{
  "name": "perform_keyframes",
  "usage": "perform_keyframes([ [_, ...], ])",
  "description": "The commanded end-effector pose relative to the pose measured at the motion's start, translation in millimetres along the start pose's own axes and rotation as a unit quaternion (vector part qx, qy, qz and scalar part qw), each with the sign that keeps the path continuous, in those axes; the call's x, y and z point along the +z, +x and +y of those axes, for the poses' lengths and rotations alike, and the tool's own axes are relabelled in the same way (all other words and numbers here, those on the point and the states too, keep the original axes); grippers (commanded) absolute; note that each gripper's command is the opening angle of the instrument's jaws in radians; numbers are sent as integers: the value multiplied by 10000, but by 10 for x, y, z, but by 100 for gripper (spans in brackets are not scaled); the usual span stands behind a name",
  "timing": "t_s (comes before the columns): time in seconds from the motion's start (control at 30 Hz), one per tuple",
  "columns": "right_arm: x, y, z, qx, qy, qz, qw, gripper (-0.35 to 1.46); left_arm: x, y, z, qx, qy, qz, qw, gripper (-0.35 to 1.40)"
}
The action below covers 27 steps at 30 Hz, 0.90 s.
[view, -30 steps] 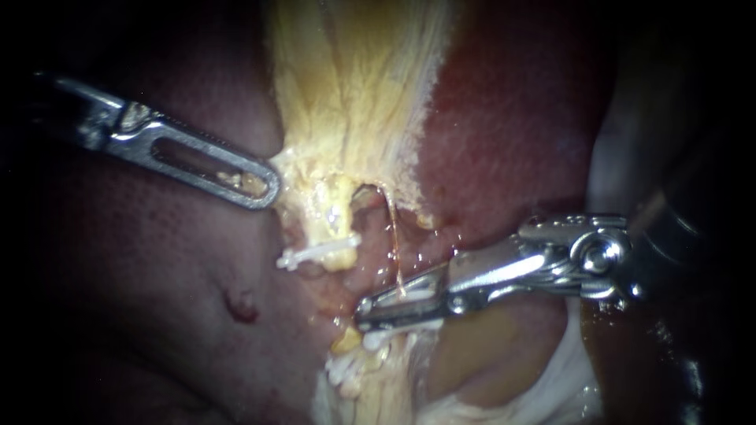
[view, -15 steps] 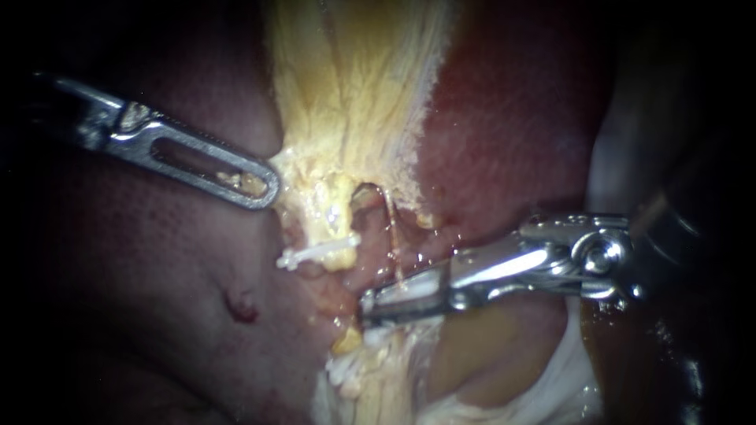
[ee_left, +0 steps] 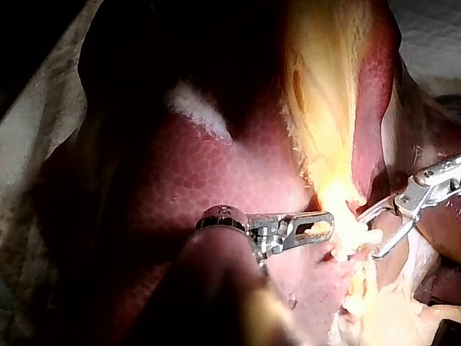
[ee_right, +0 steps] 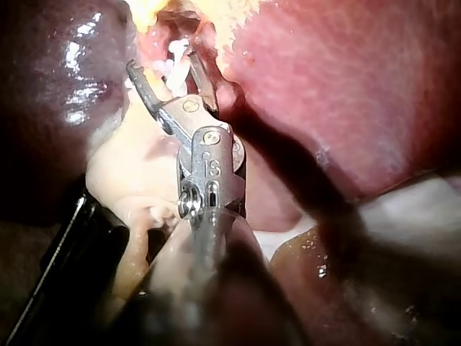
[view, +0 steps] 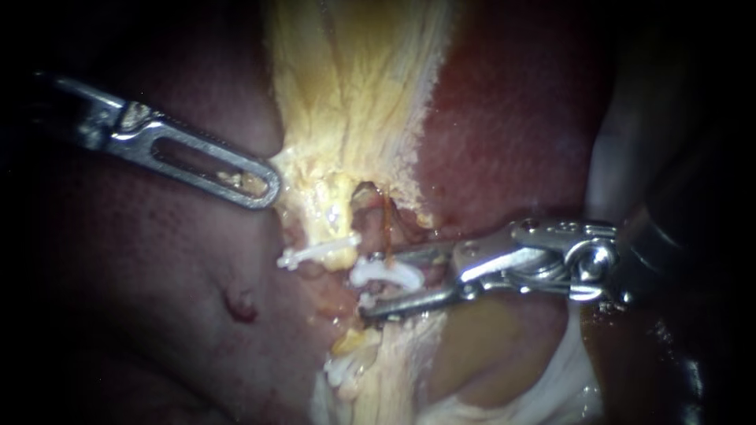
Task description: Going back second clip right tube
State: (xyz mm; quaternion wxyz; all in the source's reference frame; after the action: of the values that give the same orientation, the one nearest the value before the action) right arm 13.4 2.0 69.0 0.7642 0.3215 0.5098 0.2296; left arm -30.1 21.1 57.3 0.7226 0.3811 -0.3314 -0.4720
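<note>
Your right instrument's claw (view: 366, 283) has just sprung wide open, gripping nothing. The white clip (view: 387, 274) sits between its tips, on the right tube (view: 387, 223), so you can probably back out.

Bright central pool, black shadowed edges, wet glints around the clip (view: 386, 273).

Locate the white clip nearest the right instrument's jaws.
Endoscope view, centre: the white clip lies between the open jaws of the right instrument, just right of the neighbouring clip.
</note>
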Motion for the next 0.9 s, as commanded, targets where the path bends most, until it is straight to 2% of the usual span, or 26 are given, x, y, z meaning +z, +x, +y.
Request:
perform_keyframes([
  [0.03,-3,-2,2,-48,-6,0,10000,50,0,0,0,0,-1,0,10000,-35],
  [0.17,-16,-6,4,-283,-49,9,9996,50,0,0,0,1,-1,0,10000,-35],
  [0.4,-45,-4,-2,-651,-103,21,9978,50,1,1,1,3,-2,-1,10000,-35],
  [0.73,-107,32,-13,-1446,-200,32,9893,50,1,1,2,4,-4,-2,10000,-35],
  [0.9,-116,36,-18,-1635,-186,26,9864,50,6,2,4,8,-14,-10,10000,-35],
])
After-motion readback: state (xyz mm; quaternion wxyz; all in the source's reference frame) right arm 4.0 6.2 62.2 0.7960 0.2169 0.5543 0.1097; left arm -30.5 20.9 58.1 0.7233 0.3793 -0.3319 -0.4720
